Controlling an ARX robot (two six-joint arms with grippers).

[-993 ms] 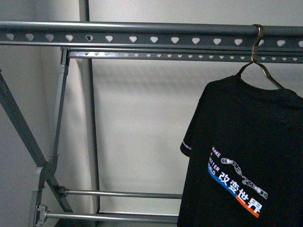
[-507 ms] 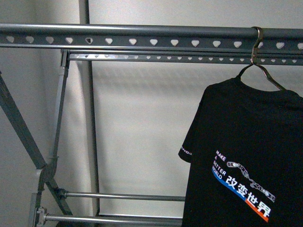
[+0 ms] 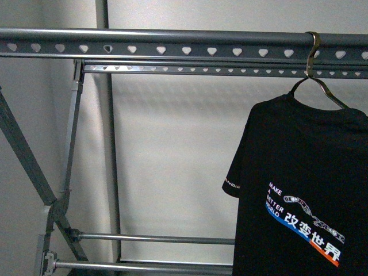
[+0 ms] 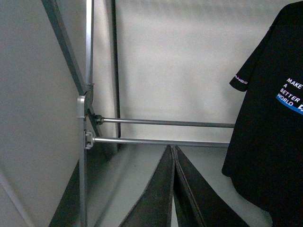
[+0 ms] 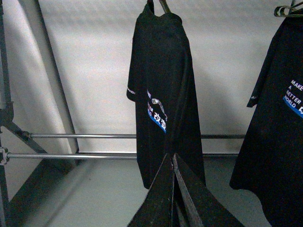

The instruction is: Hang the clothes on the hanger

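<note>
Clothes: black T-shirt (image 3: pixel 305 190) hangs from a thin wire hanger (image 3: pixel 315 80) hooked over the rack's top rail (image 3: pixel 172 45), at the robot's right.
Change: compared with a second ago the shirt sits slightly further right and its print lower in the front view; it looks to be swinging and settling, free of any grip.
Meaning: the hanging step seems done.
Left jaws (image 4: pixel 173 189): closed together, holding nothing, below the lower crossbars (image 4: pixel 161 132).
Right jaws (image 5: pixel 173 191): pressed shut, empty, in front of the shirt's lower part.
Second shirt (image 5: pixel 279 118): another black one hangs beside it, seen from the right wrist.
Containers: none in view.
</note>
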